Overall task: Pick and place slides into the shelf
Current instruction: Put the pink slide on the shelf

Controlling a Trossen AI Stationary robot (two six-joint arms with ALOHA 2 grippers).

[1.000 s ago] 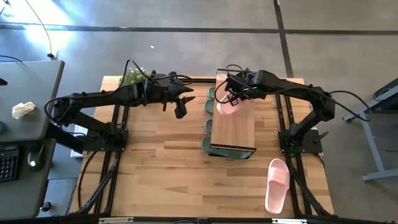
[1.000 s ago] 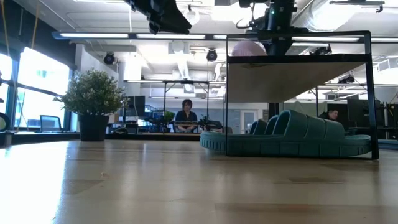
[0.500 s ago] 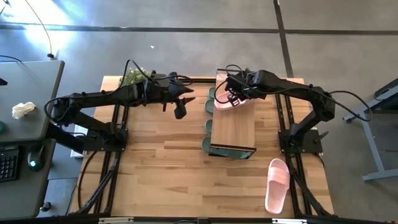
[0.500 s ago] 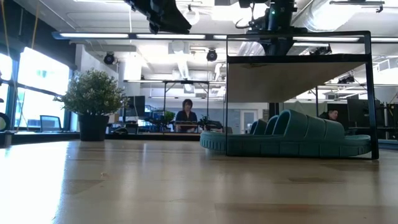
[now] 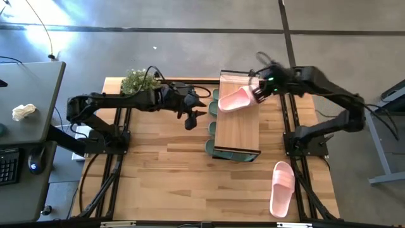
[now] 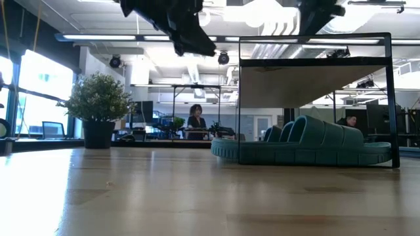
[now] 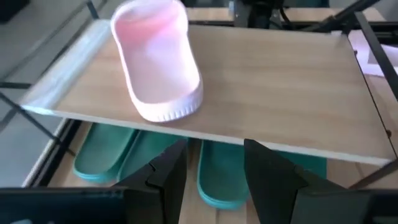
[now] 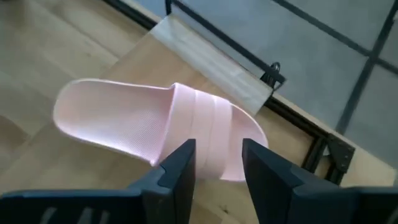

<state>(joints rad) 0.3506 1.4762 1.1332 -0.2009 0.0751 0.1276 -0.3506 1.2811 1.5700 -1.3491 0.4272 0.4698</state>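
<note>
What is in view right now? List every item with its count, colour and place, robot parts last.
Pink slide on shelf: one, pale pink, on the shelf's top board at its far end.
Pink slide on table: one, pale pink, on the tabletop near the right front corner.
Green slides: at least three visible, muted green, under the shelf's top board.
Shelf: one, light wood with dark frame, middle of the table.
Potted plant: one, green in a dark pot, far left edge.
Left gripper: open, empty, left of the shelf.
Right gripper: open, empty, beside the pink slide on the shelf.
</note>
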